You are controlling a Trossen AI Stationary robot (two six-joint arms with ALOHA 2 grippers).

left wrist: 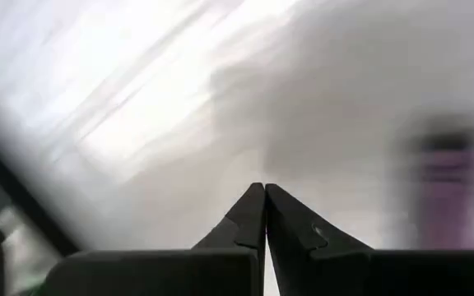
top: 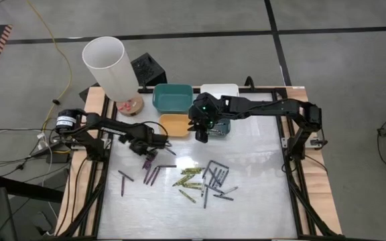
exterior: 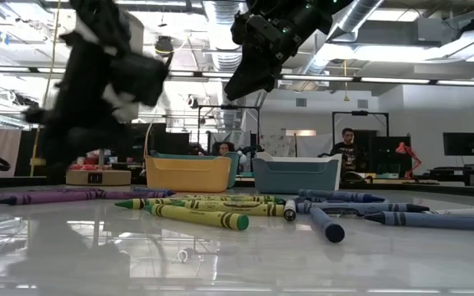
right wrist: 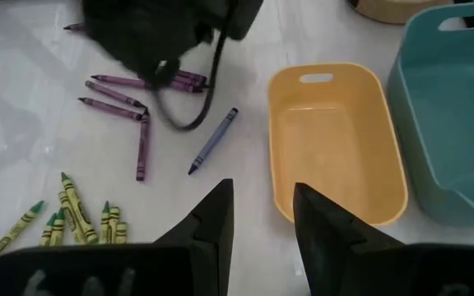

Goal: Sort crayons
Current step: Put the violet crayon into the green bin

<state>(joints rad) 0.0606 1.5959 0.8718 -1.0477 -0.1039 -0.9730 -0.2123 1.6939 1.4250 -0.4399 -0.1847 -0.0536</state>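
High view: crayons [top: 203, 179] lie mid-table in colour clusters; bins stand far.
Left gripper [top: 154, 142]: fingers together, empty, just above the purple crayons [top: 151, 171].
Right gripper [top: 203, 134]: fingers apart, empty, over the yellow bin [top: 173, 124].
Our step: we open the left fingers, straddle one purple stick, close gently.
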